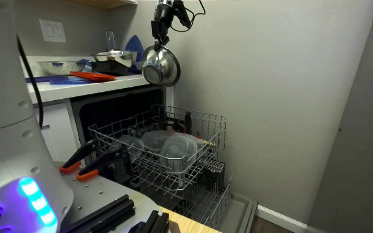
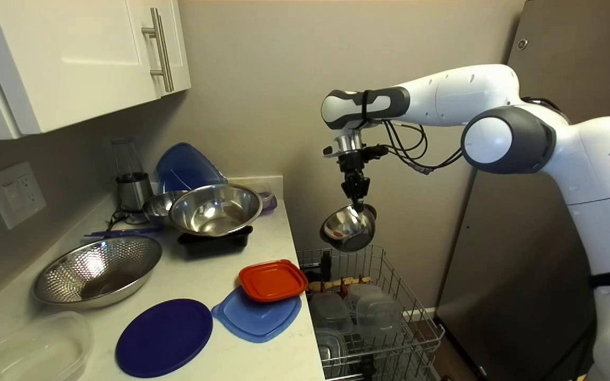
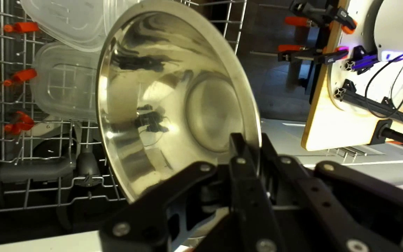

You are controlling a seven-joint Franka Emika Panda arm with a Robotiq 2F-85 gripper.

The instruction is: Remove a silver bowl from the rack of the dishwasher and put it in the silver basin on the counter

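A pale wall (image 2: 252, 79) backs the white tabletop (image 2: 194, 280). Left to right in an exterior view, a perforated colander (image 2: 98, 272) lies at eight o'clock from the silver basin (image 2: 215, 211), set on a black tray (image 2: 217, 244). At the basin's five o'clock lies a red lid (image 2: 273, 280); at its three o'clock, past the tabletop, the claw (image 2: 358, 205), nearly closed, pinches the rim of the silver bowl (image 2: 348, 228), tilted in midair; the rack (image 2: 413, 295) is at six o'clock, below it.
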